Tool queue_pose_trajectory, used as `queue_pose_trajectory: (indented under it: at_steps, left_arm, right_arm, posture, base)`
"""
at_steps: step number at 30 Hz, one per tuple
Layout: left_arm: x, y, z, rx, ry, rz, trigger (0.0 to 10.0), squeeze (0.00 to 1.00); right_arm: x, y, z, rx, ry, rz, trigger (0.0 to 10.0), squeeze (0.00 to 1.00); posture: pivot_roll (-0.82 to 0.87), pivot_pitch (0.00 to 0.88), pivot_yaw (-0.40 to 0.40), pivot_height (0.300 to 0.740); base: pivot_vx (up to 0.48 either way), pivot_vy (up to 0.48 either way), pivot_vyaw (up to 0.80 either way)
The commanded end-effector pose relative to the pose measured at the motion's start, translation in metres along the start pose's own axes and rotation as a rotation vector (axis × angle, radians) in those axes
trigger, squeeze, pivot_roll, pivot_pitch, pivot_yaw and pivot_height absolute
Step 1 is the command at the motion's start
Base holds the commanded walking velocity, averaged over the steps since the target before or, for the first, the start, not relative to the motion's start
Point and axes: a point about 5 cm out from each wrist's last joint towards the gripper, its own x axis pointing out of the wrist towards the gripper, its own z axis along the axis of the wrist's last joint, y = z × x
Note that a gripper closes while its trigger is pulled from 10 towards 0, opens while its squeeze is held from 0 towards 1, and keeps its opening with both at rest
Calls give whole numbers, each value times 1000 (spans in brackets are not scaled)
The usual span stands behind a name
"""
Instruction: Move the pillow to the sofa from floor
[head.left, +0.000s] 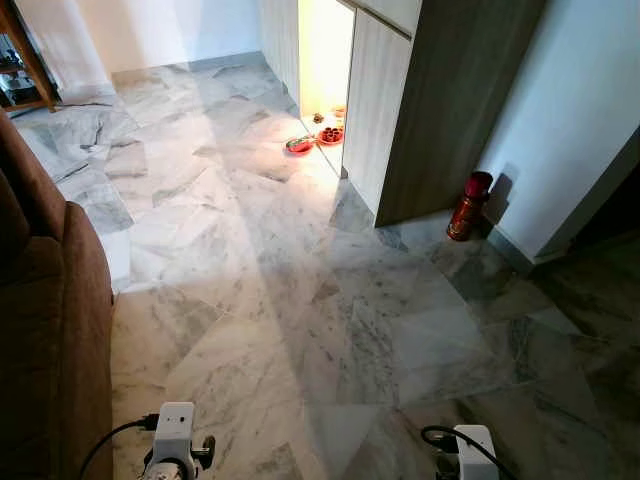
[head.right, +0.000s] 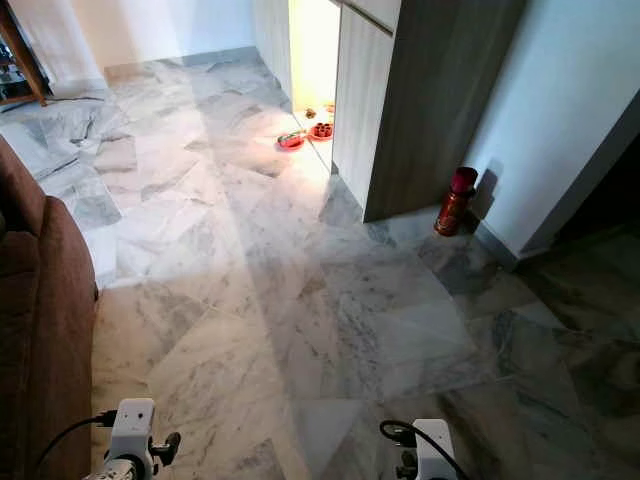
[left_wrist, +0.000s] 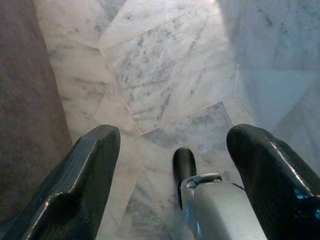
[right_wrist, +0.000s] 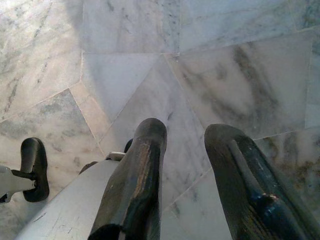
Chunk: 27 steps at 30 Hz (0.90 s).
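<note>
The brown sofa (head.left: 50, 330) fills the left edge of the head views, its arm end toward the marble floor (head.left: 300, 300). Both arms hang low, and their white wrists (head.left: 175, 430) (head.left: 470, 445) peek in at the bottom. In the left wrist view my left gripper (left_wrist: 172, 135) is open wide over the floor, with the sofa's side (left_wrist: 25, 100) close beside it. My right gripper (right_wrist: 187, 129) points down at bare tiles, its fingers apart with nothing between them.
A tall wooden cabinet (head.left: 440, 110) stands ahead on the right, with a red fire extinguisher (head.left: 468, 205) at its foot by the white wall. Red dishes (head.left: 315, 138) lie on the floor by a lit opening. Wooden furniture (head.left: 20, 70) sits far left.
</note>
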Motion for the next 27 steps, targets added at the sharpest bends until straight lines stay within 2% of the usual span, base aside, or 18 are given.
queue_pose_trajectory:
  at_steps: [1,3,7,10,16,20,27]
  left_arm:
    - [3,-17,0,59,57,-57,10000,0]
    - [1,-18,-5,51,81,-79,10000,0]
    - [-1,-15,-13,78,109,-81,10000,0]
    - [-3,-9,-20,60,128,-62,10000,0]
    - [-2,-8,-15,1,99,-53,10000,0]
    - [-3,-7,-18,25,108,-45,10000,0]
    - [-3,-10,-16,15,98,-44,10000,0]
  right_arm:
    - [8,9,34,223,-65,42,10000,0]
    - [8,11,36,195,-83,58,10000,0]
    - [7,11,36,212,-89,57,10000,0]
    - [6,15,22,185,-44,84,10000,0]
    - [5,19,22,187,-58,97,10000,0]
    - [5,13,22,196,-61,44,10000,0]
    - [7,14,30,162,-73,56,10000,0]
  posture:
    - [-40,0,-29,740]
    - [-55,0,-18,740]
    - [-63,0,-12,740]
    - [-66,0,-9,740]
    - [-43,0,-24,740]
    - [-45,17,-35,740]
    - [-39,45,-47,740]
  base:
    - [0,0,0]
    - [0,0,0]
    - [0,0,0]
    - [0,0,0]
    - [0,0,0]
    - [0,0,0]
    - [0,0,0]
